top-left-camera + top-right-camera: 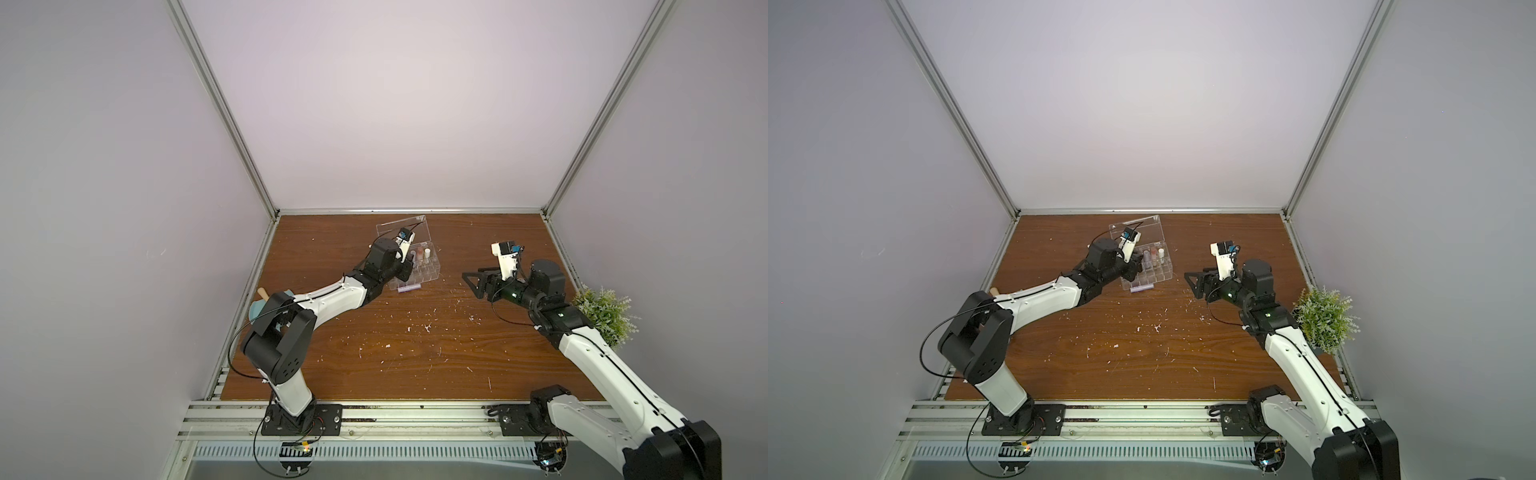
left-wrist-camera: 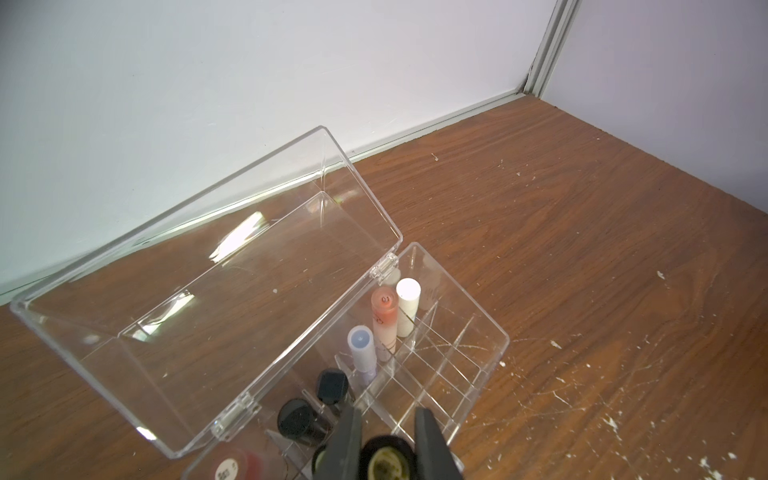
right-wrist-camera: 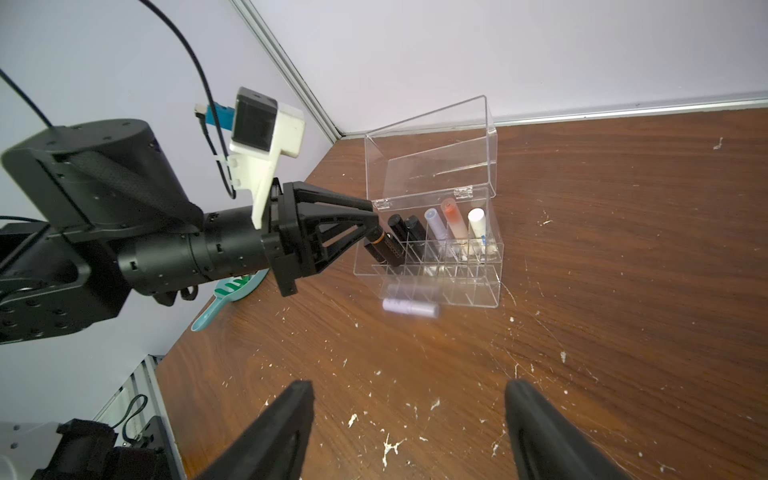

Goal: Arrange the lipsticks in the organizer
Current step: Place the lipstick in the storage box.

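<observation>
Lipsticks stand in the back row of the box, which has its lid up: two black, one lilac, one pink, one white. At the left end, the left claw is clamped on a black one, tilted at an end slot. One lilac tube lies on the table just beside the box. Far right, the right claw is wide apart and empty. I think only those two are left.

Lighting's soft and even, hardly any shadows. White glare streaks on the organizer lid just past the left gripper, whose jaws are blurry up close. Both top views bend near the edges.
</observation>
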Controlling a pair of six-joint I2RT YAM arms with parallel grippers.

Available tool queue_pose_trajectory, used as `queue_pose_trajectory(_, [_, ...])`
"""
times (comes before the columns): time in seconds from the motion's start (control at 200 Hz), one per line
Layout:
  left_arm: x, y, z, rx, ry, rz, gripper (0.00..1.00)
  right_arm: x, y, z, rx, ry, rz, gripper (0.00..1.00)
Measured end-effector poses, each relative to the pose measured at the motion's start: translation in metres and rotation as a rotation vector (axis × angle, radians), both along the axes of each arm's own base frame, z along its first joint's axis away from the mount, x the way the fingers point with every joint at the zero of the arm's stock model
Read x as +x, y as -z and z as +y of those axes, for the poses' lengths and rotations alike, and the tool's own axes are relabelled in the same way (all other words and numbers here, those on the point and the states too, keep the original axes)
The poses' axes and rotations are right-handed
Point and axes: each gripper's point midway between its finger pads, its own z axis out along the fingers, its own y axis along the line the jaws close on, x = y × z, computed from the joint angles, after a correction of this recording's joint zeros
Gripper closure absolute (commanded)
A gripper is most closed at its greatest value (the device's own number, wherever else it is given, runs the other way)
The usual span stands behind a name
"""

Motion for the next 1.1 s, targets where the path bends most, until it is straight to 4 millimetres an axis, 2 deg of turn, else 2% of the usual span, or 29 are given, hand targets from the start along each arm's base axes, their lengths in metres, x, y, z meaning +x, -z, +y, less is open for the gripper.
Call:
queue_pose_trajectory(0.155, [0.007,0.008,-0.002,0.027,-0.003,-0.011,0.80,-0.004,-0.003,0.002,0.010,-0.019,-0.008,0.22])
queue_pose_trajectory(0.43, [0.011,0.023,0.000,0.068,-0.013,-0.006,0.80,-0.008,0.004,0.000,0.005,-0.023,0.012,0.22])
queue_pose_trajectory(0.836, [0.023,0.015,-0.006,0.063,-0.017,-0.059,0.80,-0.010,0.004,0.002,0.009,-0.039,0.019,0.23])
queue_pose_trajectory(1.101, [0.026,0.037,-0.008,0.084,-0.016,-0.033,0.79,-0.010,0.007,0.000,0.002,-0.034,0.027,0.24])
